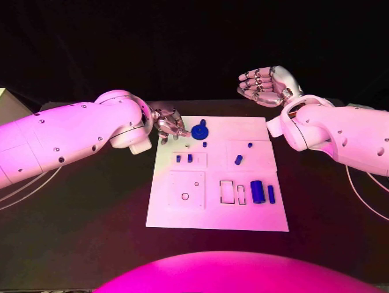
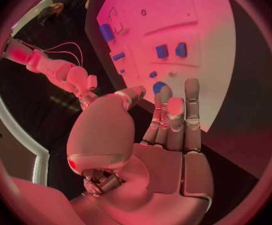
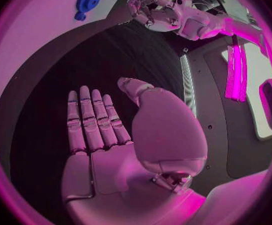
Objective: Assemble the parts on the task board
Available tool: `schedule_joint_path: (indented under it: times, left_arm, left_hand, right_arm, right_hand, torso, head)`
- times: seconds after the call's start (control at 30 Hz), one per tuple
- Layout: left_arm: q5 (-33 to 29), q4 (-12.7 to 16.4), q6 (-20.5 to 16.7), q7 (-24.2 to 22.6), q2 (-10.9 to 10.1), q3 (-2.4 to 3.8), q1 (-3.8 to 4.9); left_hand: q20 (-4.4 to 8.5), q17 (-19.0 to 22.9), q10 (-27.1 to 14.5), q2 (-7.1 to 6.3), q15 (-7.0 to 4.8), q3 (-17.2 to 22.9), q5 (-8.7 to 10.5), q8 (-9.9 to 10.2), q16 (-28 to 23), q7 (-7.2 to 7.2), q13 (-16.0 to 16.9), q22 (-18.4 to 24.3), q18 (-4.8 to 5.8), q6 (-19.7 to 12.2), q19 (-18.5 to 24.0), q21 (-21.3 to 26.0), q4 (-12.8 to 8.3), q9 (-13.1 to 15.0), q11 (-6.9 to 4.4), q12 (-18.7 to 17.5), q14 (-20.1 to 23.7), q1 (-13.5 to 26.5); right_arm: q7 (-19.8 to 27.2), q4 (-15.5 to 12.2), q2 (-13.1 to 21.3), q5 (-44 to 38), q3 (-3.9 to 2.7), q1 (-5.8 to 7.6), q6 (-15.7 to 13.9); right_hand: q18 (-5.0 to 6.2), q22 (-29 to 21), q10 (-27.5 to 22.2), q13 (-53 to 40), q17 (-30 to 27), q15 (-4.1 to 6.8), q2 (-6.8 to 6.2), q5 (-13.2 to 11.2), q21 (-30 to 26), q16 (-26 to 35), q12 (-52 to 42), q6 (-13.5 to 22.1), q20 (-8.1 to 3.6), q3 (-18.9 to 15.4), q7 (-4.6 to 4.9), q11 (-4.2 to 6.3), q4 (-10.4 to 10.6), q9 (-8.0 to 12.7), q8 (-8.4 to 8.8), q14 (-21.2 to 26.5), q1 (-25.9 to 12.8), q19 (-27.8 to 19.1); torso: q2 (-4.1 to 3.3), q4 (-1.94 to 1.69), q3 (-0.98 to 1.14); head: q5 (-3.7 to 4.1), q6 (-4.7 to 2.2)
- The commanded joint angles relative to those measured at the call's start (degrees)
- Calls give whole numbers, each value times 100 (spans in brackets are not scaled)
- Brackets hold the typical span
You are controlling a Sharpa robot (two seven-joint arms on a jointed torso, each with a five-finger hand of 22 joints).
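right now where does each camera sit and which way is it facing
Head view: on the robot's head, looking down at the board; left hand and right hand come in from the sides.
Left wrist view: behind the left hand, facing the board.
Right wrist view: behind the right hand, facing the board's corner and the left hand.
Shared: all three show the blue gear.

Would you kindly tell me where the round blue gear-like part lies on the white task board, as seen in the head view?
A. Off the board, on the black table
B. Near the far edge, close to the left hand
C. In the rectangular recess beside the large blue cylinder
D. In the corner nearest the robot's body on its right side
B: the round blue part lies on the task board near its far edge, just beside the left hand.
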State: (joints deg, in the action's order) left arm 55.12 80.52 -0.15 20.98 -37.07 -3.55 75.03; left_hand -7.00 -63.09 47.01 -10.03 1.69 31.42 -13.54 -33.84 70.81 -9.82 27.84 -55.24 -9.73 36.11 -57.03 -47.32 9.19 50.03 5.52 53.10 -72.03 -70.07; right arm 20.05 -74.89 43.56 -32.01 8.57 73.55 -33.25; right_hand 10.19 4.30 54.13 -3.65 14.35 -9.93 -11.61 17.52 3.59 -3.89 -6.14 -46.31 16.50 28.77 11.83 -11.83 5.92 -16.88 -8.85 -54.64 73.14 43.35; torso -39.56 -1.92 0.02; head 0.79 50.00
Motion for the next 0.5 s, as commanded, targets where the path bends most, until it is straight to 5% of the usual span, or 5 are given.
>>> schedule_joint_path:
  times: [0.03,0.17,0.2,0.5]
  left_arm:
    - [468,45,-1180,-1515,21,-17,-84]
    - [936,-33,-1534,-2212,110,-64,-217]
    - [1064,-61,-1567,-2324,138,-78,-251]
    - [2171,-578,-1589,-2844,523,-274,-493]
  left_hand:
    - [-55,334,-235,-81,45,402,-8,74,-213,-36,-157,58,-64,-44,115,113,-331,-232,46,-142,341,-495]
    - [-77,595,-280,-190,69,694,28,227,-290,-62,-382,-75,-59,74,231,0,-671,-643,100,-272,633,-761]
    - [-69,789,-324,-221,70,774,35,375,-337,-56,-584,-246,-65,190,351,-165,-886,-973,71,-441,815,-877]
    - [-105,1428,-415,-223,110,725,42,822,-411,26,-1118,-595,-79,576,669,-480,-1237,-1921,122,-824,1245,-882]
  right_arm:
    - [55,17,10,3,-2,-6,84]
    - [56,28,19,5,-2,-12,87]
    - [56,29,21,5,-2,-14,88]
    - [56,31,20,7,-2,-28,94]
  right_hand:
    - [-7,-5,42,1,-5,-22,68,30,-15,15,19,-27,3,-8,296,-5,-21,8,36,7,1,-25]
    - [-7,-5,42,1,-5,-22,68,30,-15,15,19,-27,3,-8,296,-5,-21,8,36,7,1,-25]
    - [-7,-5,42,1,-5,-22,68,30,-15,15,19,-27,3,-8,296,-5,-21,8,36,7,1,-25]
    - [-7,-5,42,1,-5,-22,68,30,-15,15,19,-27,3,-8,296,-5,-21,8,36,7,1,-25]
  torso:
    - [6,2,-3]
    - [2,-1,-5]
    - [-1,3,-5]
    - [-12,6,-5]
  head:
    - [21,0]
    - [36,0]
    - [42,0]
    - [64,0]
